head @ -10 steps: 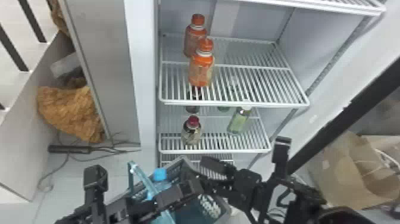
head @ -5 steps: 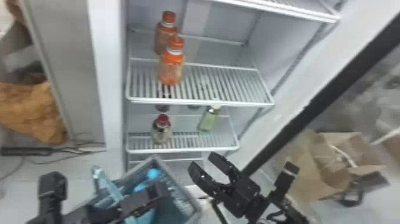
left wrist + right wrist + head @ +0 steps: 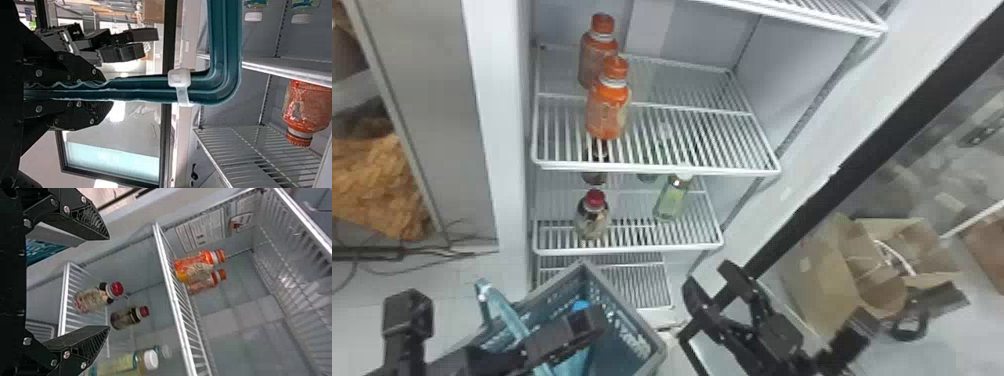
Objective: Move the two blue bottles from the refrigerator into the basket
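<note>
A blue bottle (image 3: pixel 580 305) lies inside the basket (image 3: pixel 627 298), largely hidden behind the left gripper (image 3: pixel 567 335); whether one or two are there cannot be determined. The left gripper is clamped on the handle (image 3: pixel 156 89) – ribbed teal plastic, bent at a rounded corner, with a white tie around it. The right gripper (image 3: pixel 707 275), right of the basket, points far and left, its fingers wide apart. Basket walls are perforated. Two orange bottles (image 3: pixel 608 112) stand on a white wire shelf (image 3: pixel 702 140) – the far one partly covered.
</note>
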{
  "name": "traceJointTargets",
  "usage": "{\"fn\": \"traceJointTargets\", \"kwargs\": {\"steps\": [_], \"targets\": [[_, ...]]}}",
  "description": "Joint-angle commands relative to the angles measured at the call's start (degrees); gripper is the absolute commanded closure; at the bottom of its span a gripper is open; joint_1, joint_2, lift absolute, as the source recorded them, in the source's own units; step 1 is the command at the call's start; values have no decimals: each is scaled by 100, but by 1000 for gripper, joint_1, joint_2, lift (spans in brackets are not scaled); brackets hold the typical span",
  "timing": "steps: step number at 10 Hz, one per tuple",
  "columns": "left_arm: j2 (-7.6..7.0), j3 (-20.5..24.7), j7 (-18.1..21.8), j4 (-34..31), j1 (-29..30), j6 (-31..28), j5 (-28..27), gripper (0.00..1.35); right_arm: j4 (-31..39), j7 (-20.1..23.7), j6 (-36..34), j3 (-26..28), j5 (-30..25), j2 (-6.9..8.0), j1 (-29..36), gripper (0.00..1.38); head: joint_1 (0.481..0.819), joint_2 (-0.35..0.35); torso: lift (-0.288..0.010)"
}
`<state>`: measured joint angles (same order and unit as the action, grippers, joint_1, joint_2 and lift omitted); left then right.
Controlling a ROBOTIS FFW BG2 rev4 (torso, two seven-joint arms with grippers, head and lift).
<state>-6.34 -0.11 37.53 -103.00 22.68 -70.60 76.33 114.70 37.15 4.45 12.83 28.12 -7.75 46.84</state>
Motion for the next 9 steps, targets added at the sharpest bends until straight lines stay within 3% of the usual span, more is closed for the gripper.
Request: {"fn": "traceJointTargets", "kwargs": {"steps": [1, 3, 9], "targets": [[1, 0, 0, -1, 24, 1, 0, 1202, 54, -15, 371, 157, 22, 46, 265, 266, 695, -350, -10], [1, 0, -8, -1, 38, -13, 0, 1202, 616, -190, 638, 351, -126, 133, 729, 268, 695, -350, -10], [27, 69, 0, -1, 94, -13, 11, 1202, 1615, -507, 680, 1185, -755, 678, 1714, 268, 695, -350, -10]]}}
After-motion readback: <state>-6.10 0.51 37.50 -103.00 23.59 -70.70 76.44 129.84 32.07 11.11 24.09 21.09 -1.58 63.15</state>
